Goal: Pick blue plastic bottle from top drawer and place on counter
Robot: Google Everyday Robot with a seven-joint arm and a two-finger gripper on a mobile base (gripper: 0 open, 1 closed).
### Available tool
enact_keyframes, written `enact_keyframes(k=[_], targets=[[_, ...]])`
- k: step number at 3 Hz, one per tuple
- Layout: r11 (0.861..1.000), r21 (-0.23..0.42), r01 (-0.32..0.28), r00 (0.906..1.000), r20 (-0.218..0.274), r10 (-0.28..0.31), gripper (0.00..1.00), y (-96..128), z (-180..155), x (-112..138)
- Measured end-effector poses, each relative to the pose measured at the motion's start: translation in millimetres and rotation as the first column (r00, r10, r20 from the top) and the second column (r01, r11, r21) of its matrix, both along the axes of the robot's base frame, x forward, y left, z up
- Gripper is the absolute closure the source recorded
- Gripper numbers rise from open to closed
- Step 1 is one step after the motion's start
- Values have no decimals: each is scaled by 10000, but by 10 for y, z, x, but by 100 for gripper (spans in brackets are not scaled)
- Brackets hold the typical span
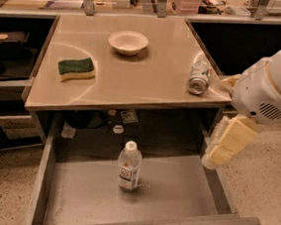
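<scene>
Cream-coloured and blocky, the pincer (pixel 224 145) hangs from a rounded white arm housing (pixel 272 90) above the right wall of the wide, shallow grey top drawer (pixel 173 190); it is fully open. The small clear plastic bottle with white screw cap (pixel 129 165) stands upright on the drawer's flat matte floor, well apart from the pincer. On the glossy beige square counter (pixel 143 85) sit a round cream bowl (pixel 128 42), a green-and-yellow sponge (pixel 76 69) and a silver-green can (pixel 199 77) lying on its side.
</scene>
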State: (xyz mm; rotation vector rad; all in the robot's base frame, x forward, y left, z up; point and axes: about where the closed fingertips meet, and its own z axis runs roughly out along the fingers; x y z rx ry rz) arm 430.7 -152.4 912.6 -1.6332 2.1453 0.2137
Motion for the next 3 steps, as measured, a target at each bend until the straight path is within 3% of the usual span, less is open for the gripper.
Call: enact_keyframes(k=[1, 3], targets=[[9948, 915, -447, 9973, -537, 497, 0, 330, -331, 18], [9934, 1023, -510, 9975, -434, 557, 0, 411, -461, -14]])
